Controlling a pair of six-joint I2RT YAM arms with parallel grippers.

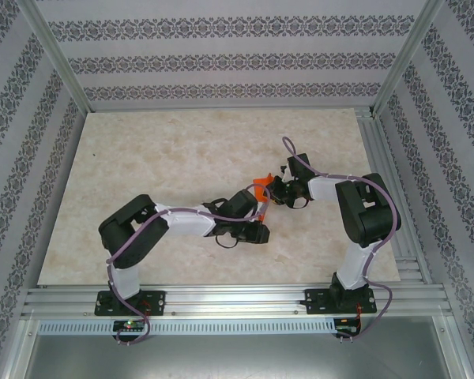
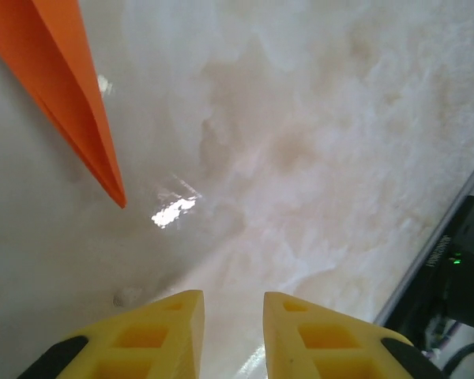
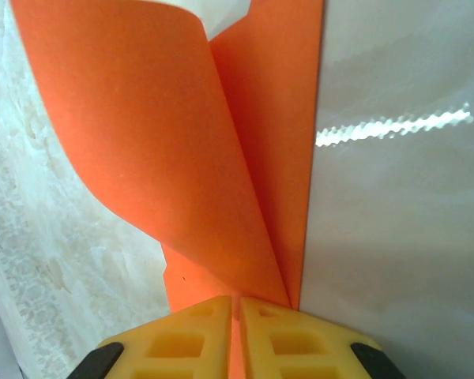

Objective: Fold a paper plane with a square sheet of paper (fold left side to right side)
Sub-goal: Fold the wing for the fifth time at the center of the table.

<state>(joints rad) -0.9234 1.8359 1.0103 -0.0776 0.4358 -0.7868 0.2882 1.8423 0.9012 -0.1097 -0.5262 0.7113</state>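
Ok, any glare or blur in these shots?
Left wrist view: a small bright glare spot on the table near the tip of the orange paper. Right wrist view: a long glare streak on the table beside it. Top view: evenly lit, no glare.

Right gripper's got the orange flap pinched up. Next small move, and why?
Probably bring the left gripper in to the paper to work the fold, while the right gripper holds still. It is shut on the orange paper, whose flap stands bowed and uncreased. The left gripper hangs open and empty above the table beside the paper's point, free to move in.
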